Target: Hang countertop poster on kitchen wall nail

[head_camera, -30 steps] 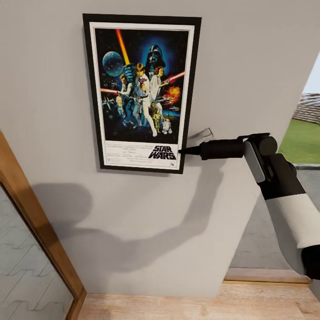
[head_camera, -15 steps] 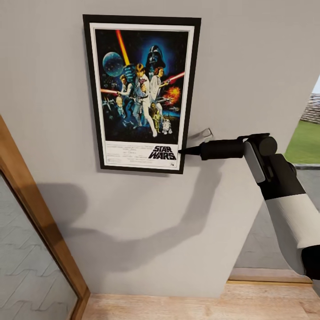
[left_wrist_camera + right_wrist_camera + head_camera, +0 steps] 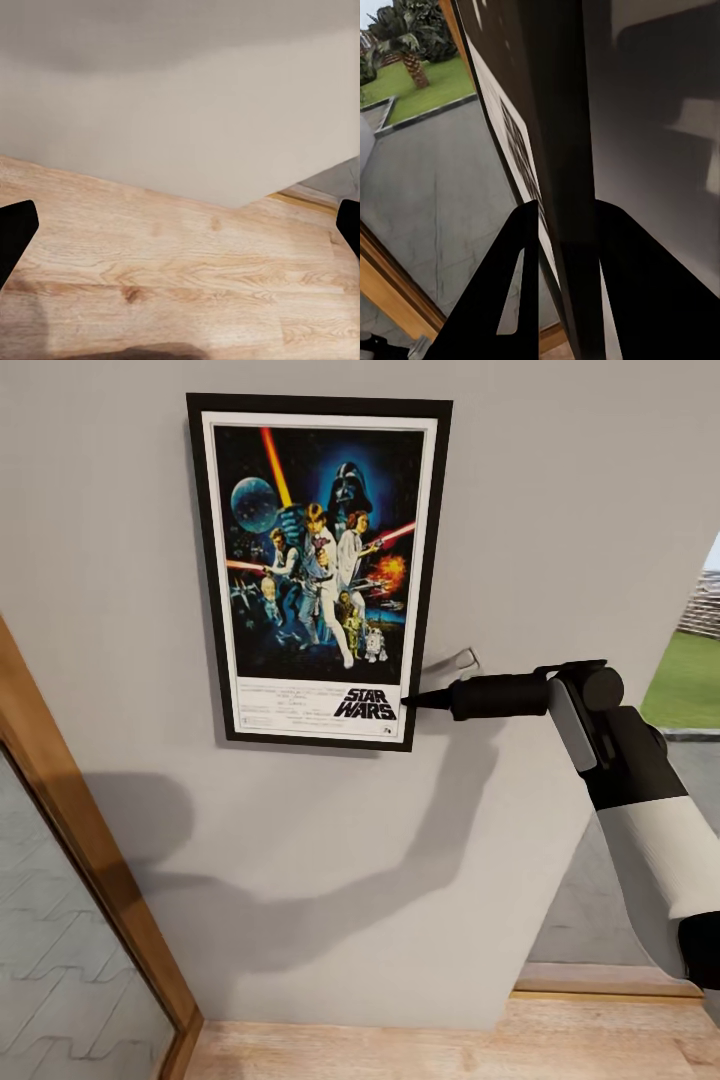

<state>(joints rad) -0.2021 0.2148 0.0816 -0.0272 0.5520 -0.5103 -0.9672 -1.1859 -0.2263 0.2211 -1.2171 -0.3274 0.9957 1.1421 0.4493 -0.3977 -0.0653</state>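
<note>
Our right gripper [image 3: 412,701] has its black fingers [image 3: 521,285] closed on the lower right edge of the black-framed, white-bordered Star Wars poster [image 3: 318,565], which sits upright against the pale grey wall [image 3: 560,510]. Our left fingers [image 3: 15,232] are spread open above the light wooden floor [image 3: 180,277].

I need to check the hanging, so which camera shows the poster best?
The head view: the whole poster sits upright against the grey wall, with the right gripper pinching its lower right edge. The right wrist view gives just a close, edge-on sliver of the frame between the fingers. The left wrist view faces wall and wooden floor.
</note>
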